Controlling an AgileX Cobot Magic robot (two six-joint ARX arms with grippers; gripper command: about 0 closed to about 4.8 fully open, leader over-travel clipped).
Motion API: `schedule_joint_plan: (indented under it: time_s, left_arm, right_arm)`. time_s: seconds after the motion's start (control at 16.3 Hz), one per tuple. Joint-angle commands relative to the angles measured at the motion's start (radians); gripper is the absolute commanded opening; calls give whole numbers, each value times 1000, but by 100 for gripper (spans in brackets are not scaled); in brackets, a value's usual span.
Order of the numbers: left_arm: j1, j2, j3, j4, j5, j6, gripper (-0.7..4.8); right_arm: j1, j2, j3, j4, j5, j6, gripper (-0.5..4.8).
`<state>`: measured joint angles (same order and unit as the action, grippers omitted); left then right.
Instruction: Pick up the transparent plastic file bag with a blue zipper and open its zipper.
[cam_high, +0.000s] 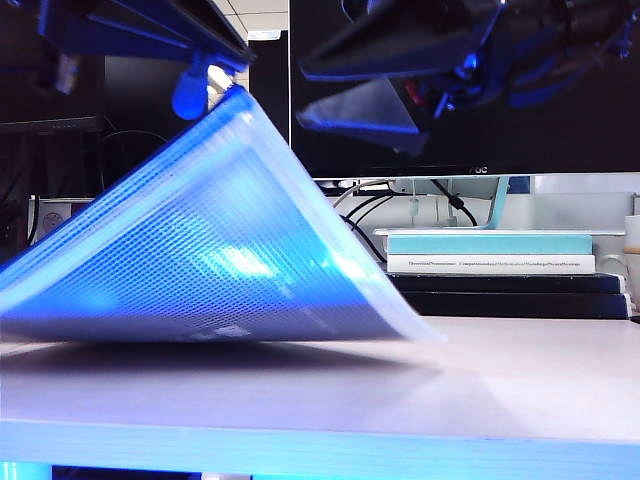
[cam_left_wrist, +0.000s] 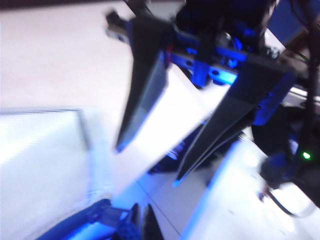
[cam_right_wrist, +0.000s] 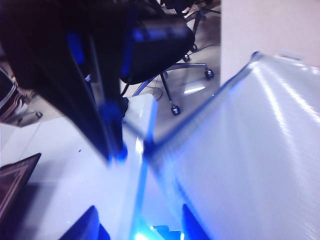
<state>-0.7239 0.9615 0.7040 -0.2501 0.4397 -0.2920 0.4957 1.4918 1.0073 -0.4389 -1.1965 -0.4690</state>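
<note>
The file bag (cam_high: 220, 250) is a translucent mesh pouch. One corner is raised high and the opposite edge rests on the white table (cam_high: 450, 400). My left gripper (cam_high: 222, 72) is at the top left, shut on that raised corner, with a blue oval tab (cam_high: 188, 97) hanging beside it. In the left wrist view its fingertips (cam_left_wrist: 141, 216) press together at the end of the blue zipper (cam_left_wrist: 75, 224). My right gripper (cam_high: 300, 97) hovers open just right of the raised corner. In the right wrist view its jaws (cam_right_wrist: 138, 210) are short of the bag's blue-lit edge (cam_right_wrist: 200, 115), with nothing between them.
A stack of books (cam_high: 500, 268) lies at the back right of the table, with cables and a monitor base behind it. An office chair (cam_right_wrist: 175, 90) stands on the floor beyond the table's edge.
</note>
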Motion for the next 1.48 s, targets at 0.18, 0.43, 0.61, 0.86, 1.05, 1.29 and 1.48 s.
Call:
schedule_joint_plan:
  time_s: [0.18,0.43,0.61,0.86,1.05,1.29,1.48]
  left_arm:
    - [0,13,5,135,104,-58,-6]
    - [0,15,5,127,125,-64,-6]
    - [0,17,5,137,123,-63,-6]
    - [0,17,5,131,45,-33,-6]
    - [21,18,5,39,-35,32,-6]
    - [129,23,3,-171,-35,163,-6]
    - [188,23,3,-254,50,216,-6]
  right_arm:
    - [95,-3,4,14,128,-60,211]
    - [116,-4,5,81,196,-58,196]
    - [117,-4,6,129,196,-14,-5]
    - [116,-4,6,130,195,-5,-5]
    - [113,-11,6,123,178,0,-5]
    - [92,-42,6,130,204,1,-5]
    - [60,-52,6,124,204,7,-5]
